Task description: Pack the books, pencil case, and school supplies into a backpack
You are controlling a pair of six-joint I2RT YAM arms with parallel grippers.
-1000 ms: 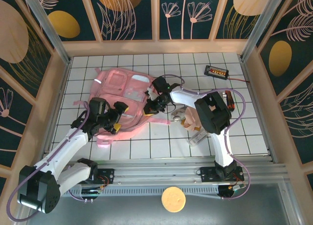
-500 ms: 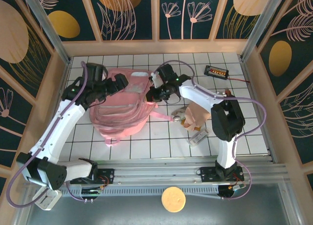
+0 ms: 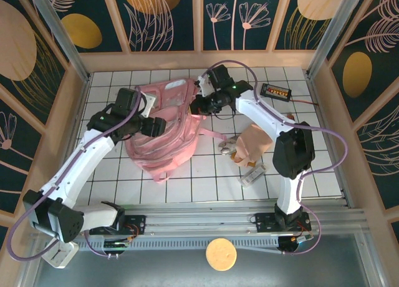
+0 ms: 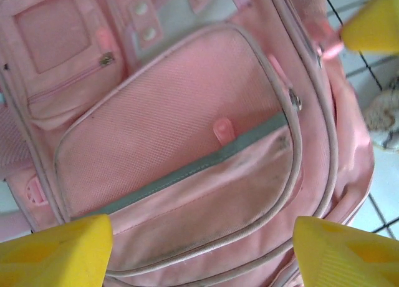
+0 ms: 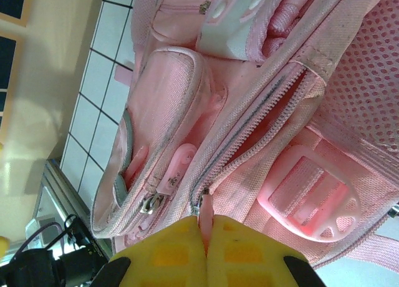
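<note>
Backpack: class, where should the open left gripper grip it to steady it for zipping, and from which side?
Probably the raised piped edge of the front pocket, from above. The backpack lies front-up, so that rim is a ridge jaws can straddle; the left gripper hovers open over it, while the right gripper pinches the zip pull.

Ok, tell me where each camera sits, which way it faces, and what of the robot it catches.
Top external: fixed above and behind the bases, looking down on the tiled table; both arms, left gripper and right gripper at the backpack.
Left wrist: on the left arm, facing the backpack's front pocket; its yellow fingers stand apart.
Right wrist: facing along the backpack's zipper; its fingers pinch the zipper pull.
Shared: all three show the backpack.
</note>
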